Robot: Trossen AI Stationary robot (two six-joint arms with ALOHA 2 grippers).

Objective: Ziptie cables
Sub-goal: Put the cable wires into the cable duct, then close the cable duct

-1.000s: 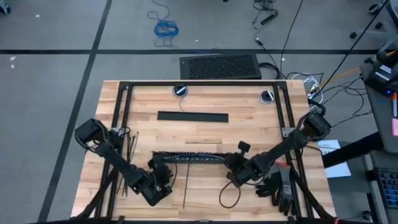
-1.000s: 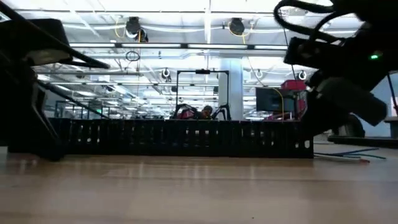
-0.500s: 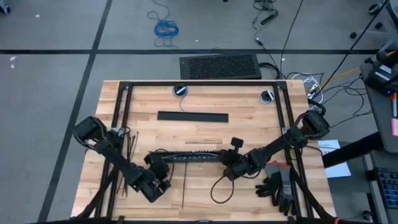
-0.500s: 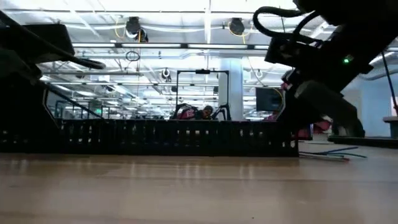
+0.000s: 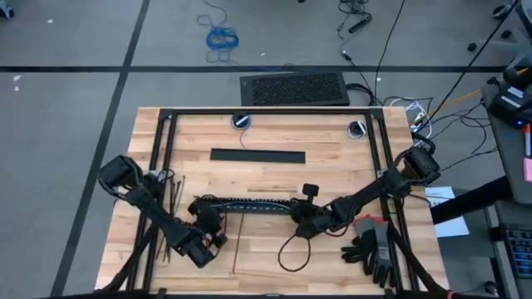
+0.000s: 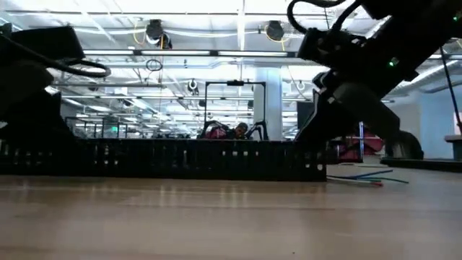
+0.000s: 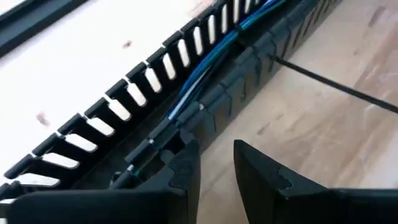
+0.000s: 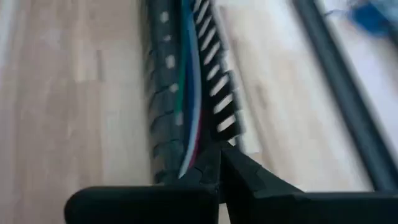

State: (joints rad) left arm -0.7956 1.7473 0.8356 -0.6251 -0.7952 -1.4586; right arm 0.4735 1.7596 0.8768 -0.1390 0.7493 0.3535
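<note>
A long black slotted plastic cable duct [image 5: 248,206] is lying across the middle of the pale wooden table [image 5: 274,170], and everything here is placed against it. The cables [image 7: 205,74], a bundle of thin blue, green and pale grey wires, are running along inside the duct between its comb-like side walls; in the low view their loose coloured ends [image 6: 361,178] are spilling onto the table just past one end of the duct.

The left gripper [image 7: 214,165] is sitting at one end of the duct, its fingers slightly parted, one finger touching the duct's outer wall and nothing pinched between them. The right gripper [image 8: 219,165] is working at the opposite end, its fingers pressed together on the duct's slotted wall.

A single thin straight dark plastic ziptie [image 5: 240,243] is threaded through a slot in the duct's wall, its tail sticking out on the near side. More zipties [image 5: 176,193] are resting well apart from the duct, beyond the left gripper's end.
</note>
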